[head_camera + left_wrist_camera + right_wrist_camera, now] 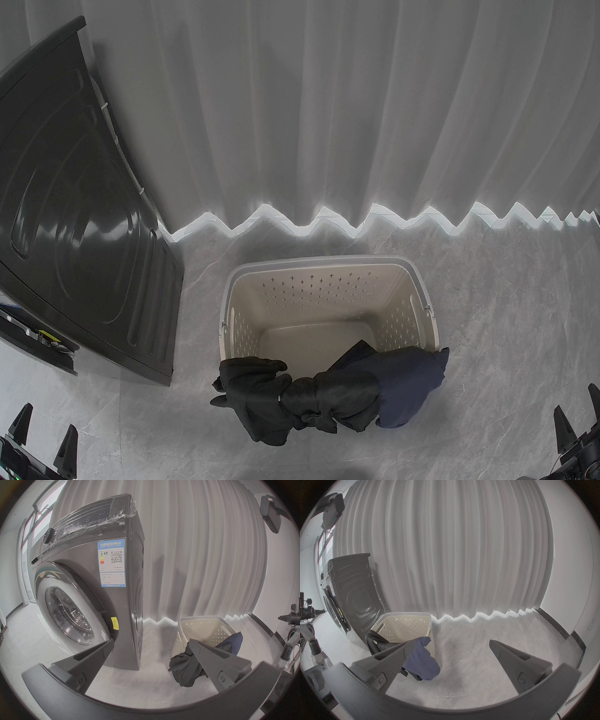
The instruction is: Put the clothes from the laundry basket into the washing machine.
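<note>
clothes hang on the basket edge, both grippers well above the floor with jaws apart

our left gripper (45, 431) is well above the floor (512, 300). its jaws are wide apart and nothing is between them. our right gripper (575, 406) is well above the floor on the other side. its jaws are wide apart too, with nothing in them.

the laundry basket (325, 265) stands on the floor ahead of both sets of jaws, about in the middle between them. it is pale and has little holes in its walls. it is well apart from both grippers.

the clothes (312, 397) hang over the basket edge that is closest to the jaws. the black clothes (262, 394) are on the side nearer the left jaws. the dark blue cloth (409, 375) is on the side nearer the right jaws. the two touch in the middle, all bunched up. a lot of the cloth droops down the outside wall.

the washing machine (81, 219) is dark grey. it stands ahead of the left jaws, out past them, away from the right jaws. its side wall faces the basket, near it but not touching. its round door (67, 616) is on the front, turned away from the basket. we cannot tell if the door is shut tight.

a white curtain (344, 112) hangs behind the basket, far ahead of both sets of jaws.
</note>
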Available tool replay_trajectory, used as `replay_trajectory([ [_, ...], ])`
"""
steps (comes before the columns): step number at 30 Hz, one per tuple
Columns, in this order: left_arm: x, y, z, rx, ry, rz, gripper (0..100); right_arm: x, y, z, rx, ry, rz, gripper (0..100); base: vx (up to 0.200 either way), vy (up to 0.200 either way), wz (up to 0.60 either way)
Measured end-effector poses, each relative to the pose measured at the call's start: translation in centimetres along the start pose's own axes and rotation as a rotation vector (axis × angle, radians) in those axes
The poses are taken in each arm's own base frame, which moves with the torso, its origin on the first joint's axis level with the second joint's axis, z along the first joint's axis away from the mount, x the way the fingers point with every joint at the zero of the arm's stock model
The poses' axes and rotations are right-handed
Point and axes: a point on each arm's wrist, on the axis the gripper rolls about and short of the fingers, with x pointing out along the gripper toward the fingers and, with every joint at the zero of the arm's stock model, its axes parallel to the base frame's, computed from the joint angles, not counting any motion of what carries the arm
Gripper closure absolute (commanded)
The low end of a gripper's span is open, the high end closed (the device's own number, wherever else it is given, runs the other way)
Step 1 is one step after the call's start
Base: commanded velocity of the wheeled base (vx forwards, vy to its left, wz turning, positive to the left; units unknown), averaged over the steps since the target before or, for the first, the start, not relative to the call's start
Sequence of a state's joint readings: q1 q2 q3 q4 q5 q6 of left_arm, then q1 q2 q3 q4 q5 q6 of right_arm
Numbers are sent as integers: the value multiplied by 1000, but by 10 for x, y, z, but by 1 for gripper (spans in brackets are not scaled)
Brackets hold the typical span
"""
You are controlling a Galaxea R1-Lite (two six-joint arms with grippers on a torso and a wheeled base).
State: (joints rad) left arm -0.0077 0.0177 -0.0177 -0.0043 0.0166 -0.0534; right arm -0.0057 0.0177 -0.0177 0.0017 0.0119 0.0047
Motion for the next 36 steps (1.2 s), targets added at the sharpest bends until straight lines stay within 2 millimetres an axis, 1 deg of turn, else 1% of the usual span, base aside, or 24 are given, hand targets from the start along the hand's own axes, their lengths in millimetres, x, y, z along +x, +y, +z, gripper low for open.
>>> replay_trajectory([
  [3,0,0,0,0,0,0,0,0,0,0,0,0,0,0,0,0,0],
  [6,0,0,0,0,0,0,0,0,0,0,0,0,0,0,0,-200,0],
  [18,0,0,0,0,0,0,0,0,0,0,0,0,0,0,0,0,0],
  [27,0,0,0,0,0,0,0,0,0,0,0,0,0,0,200,0,0],
  [33,0,0,0,0,0,0,0,0,0,0,0,0,0,0,0,0,0],
  [36,0,0,0,0,0,-1,0,0,0,0,0,0,-1,0,0,-200,0],
])
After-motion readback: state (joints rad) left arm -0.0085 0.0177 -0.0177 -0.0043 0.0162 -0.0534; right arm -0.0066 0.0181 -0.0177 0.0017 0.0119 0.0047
